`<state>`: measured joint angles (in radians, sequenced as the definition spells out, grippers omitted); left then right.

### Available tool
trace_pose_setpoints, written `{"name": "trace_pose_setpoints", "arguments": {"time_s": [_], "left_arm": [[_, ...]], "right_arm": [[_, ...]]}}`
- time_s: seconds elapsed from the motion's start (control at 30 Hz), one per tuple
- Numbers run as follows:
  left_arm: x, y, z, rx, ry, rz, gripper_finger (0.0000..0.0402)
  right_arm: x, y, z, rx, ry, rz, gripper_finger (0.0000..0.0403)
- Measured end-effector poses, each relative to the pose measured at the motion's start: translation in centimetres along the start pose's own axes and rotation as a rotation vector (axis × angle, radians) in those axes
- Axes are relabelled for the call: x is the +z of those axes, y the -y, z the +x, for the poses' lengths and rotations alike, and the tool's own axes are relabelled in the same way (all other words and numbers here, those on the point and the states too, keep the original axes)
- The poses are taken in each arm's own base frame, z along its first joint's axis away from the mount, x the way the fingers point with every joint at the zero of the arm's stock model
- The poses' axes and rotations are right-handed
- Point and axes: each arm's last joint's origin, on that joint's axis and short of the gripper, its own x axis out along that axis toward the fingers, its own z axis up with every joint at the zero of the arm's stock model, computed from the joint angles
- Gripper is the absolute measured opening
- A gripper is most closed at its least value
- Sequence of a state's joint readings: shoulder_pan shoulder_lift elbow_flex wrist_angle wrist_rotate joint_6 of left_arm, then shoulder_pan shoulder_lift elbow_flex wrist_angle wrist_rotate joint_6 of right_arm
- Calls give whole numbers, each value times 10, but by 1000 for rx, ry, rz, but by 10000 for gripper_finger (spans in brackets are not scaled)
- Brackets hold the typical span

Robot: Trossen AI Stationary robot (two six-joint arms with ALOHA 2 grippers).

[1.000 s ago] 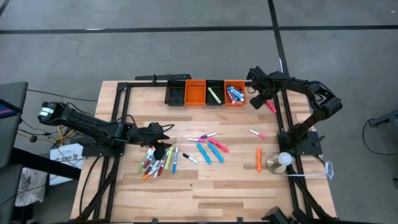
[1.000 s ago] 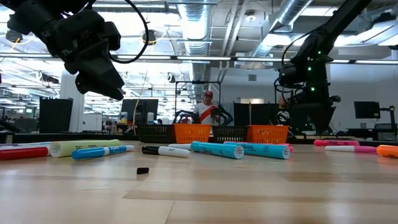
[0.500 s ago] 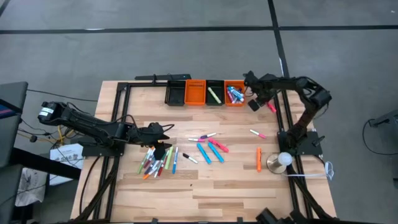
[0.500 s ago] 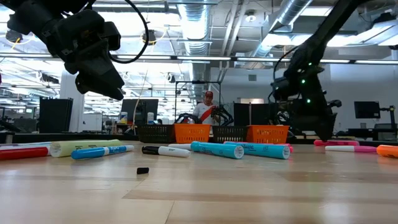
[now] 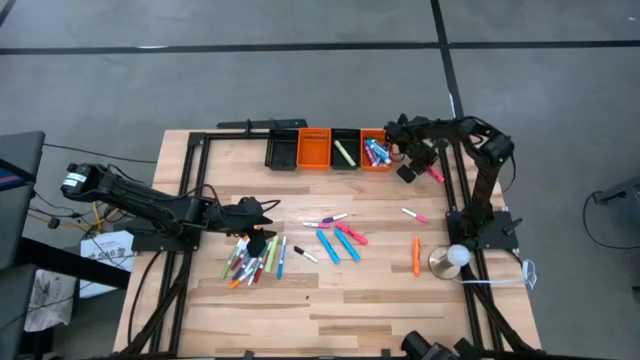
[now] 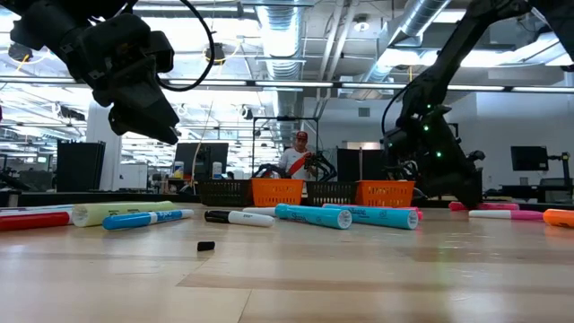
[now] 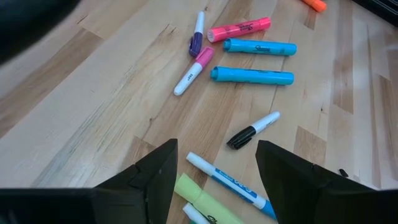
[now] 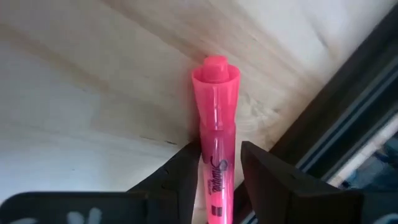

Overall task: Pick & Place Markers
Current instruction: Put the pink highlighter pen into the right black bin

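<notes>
The row of bins (image 5: 331,149) blocks the table's far edge, and the black frame rail (image 5: 453,180) walls the right side. Markers (image 5: 253,258) crowd the left-centre; more markers (image 5: 338,240) lie mid-table. Bare wood (image 5: 330,300) along the near edge leaves open passage.

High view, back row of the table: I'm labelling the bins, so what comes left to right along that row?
Black rectangular bin → orange rectangular bin → black bin holding a green marker → orange bin holding blue markers → right gripper part open over a pink marker.
</notes>
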<state>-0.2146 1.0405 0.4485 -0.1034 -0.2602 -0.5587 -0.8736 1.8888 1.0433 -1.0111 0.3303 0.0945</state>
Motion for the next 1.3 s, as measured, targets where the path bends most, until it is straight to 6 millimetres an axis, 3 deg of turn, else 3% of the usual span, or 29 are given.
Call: {"name": "trace_pose_setpoints", "arguments": {"time_s": [0.4, 0.67, 0.8, 1.3], "left_arm": [[0, 0, 0, 0, -1, 0, 214], [0, 0, 0, 0, -1, 0, 214], [0, 0, 0, 1, -1, 0, 214], [0, 0, 0, 1, 0, 0, 214]], "right_arm": [[0, -1, 1, 86, -41, 8, 112], [-2, 5, 1, 81, -48, 26, 40], [-7, 15, -4, 113, -35, 76, 40], [-47, 44, -67, 182, 233, 154, 44]]}}
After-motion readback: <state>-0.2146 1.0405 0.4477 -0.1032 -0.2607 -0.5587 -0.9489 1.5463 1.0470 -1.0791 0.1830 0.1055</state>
